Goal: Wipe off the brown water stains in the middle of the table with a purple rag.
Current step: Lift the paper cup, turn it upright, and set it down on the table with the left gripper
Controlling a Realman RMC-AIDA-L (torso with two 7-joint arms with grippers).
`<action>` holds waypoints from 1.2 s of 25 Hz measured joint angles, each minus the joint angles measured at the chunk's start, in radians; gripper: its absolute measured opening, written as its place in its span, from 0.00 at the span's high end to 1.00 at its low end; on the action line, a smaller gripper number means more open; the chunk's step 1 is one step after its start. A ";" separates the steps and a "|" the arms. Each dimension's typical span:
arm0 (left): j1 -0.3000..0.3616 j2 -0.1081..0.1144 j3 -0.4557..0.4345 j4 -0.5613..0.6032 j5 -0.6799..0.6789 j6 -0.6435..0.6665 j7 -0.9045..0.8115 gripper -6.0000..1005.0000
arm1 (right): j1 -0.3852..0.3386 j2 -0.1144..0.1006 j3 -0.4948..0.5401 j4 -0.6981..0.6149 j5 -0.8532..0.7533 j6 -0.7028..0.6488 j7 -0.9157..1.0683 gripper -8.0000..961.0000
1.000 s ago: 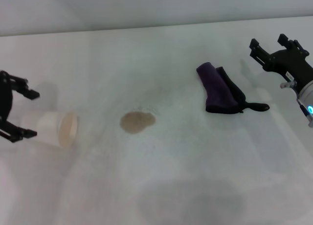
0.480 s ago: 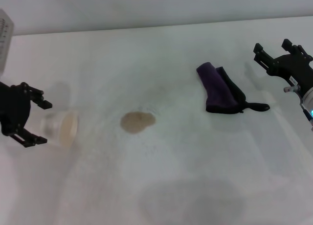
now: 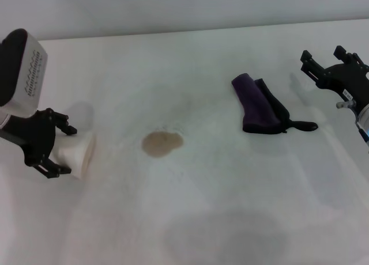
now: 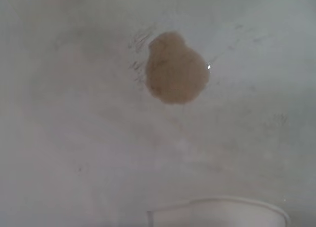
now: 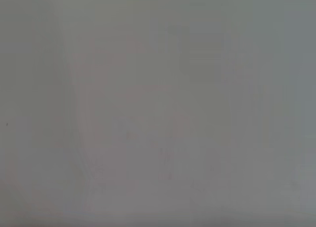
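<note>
The brown water stain is a small tan blotch in the middle of the white table; it also shows in the left wrist view. The purple rag lies bunched to the stain's right, its black loop pointing right. My right gripper is open and empty, a little right of the rag and apart from it. My left gripper is open at the far left, its fingers on either side of a paper cup.
A cream paper cup lies on its side left of the stain, mouth toward it; its rim shows in the left wrist view. The right wrist view shows only bare table.
My left arm has come in from the left edge, and its open fingers now straddle the cup. My right gripper has shifted slightly right. Rag and stain have not moved.
</note>
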 joint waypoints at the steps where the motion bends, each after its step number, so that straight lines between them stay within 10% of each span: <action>1: 0.002 0.000 0.000 0.002 -0.001 -0.007 0.000 0.13 | 0.000 0.000 0.000 -0.001 0.000 0.000 0.000 0.09; 30: 0.005 0.006 0.000 -0.012 -0.218 -0.044 -0.022 0.23 | -0.020 -0.003 0.000 -0.011 0.003 0.000 0.000 0.09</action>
